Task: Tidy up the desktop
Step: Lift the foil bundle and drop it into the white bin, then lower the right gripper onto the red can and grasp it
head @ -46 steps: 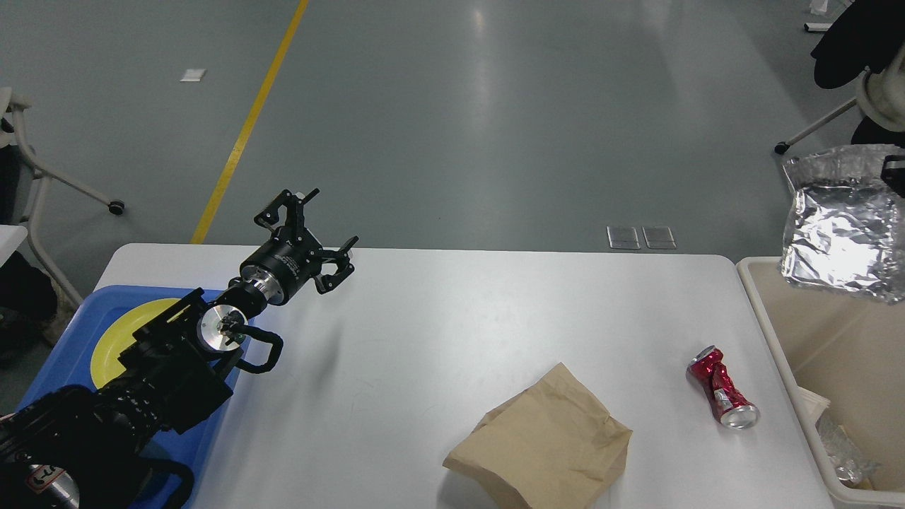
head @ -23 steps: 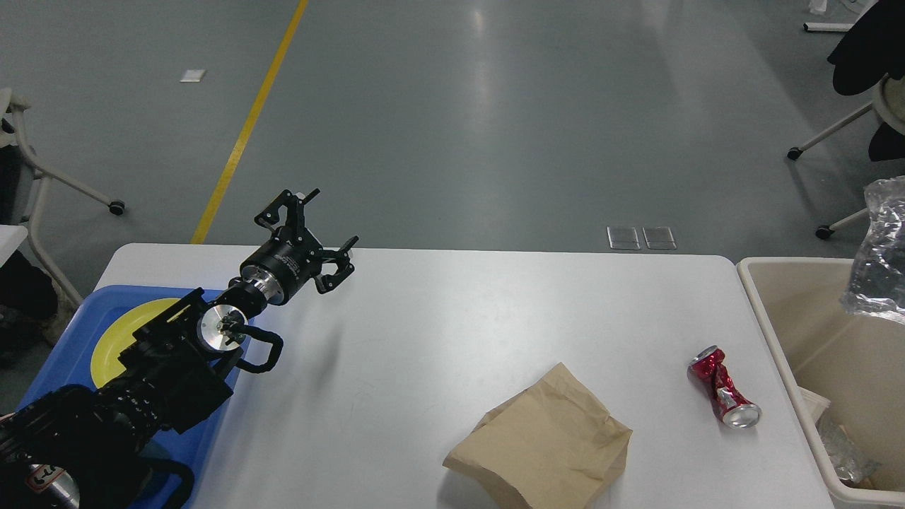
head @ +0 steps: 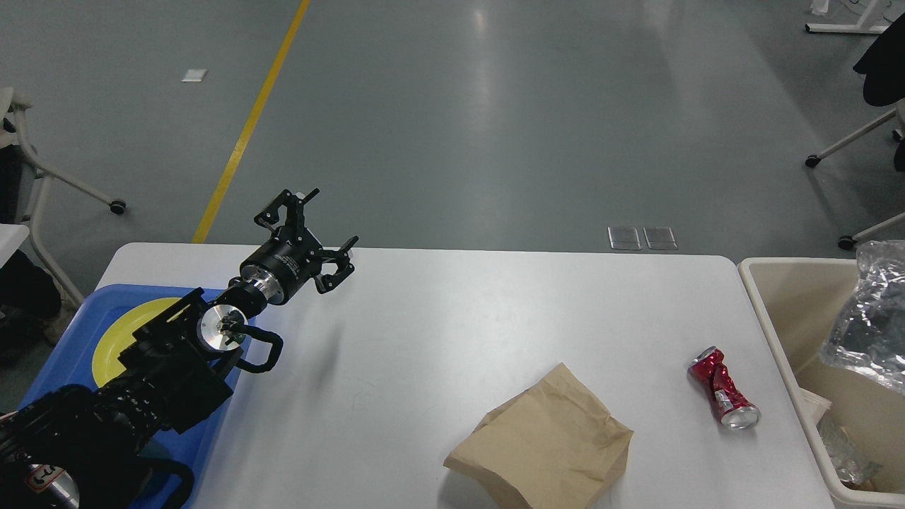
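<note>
The white desktop (head: 459, 318) fills the lower view. A brown paper bag (head: 544, 442) lies on it near the front edge. A crushed red can (head: 722, 387) lies to the bag's right. My left gripper (head: 314, 226) is open and empty, held above the desktop's far left part, far from both. A crumpled silver foil bag (head: 873, 322) is over the beige bin (head: 774, 304) at the right edge; I cannot tell whether it rests in the bin. My right gripper is out of view.
A blue tray (head: 60, 360) with a yellow plate (head: 117, 332) sits at the desktop's left end, partly under my left arm. The bin holds some paper and foil scraps (head: 841, 452). Wheeled chairs stand on the floor at far left and far right.
The silver foil bag has moved right and down, from above the bin's far corner into the bin's opening. The left arm, paper bag and can have not moved.
</note>
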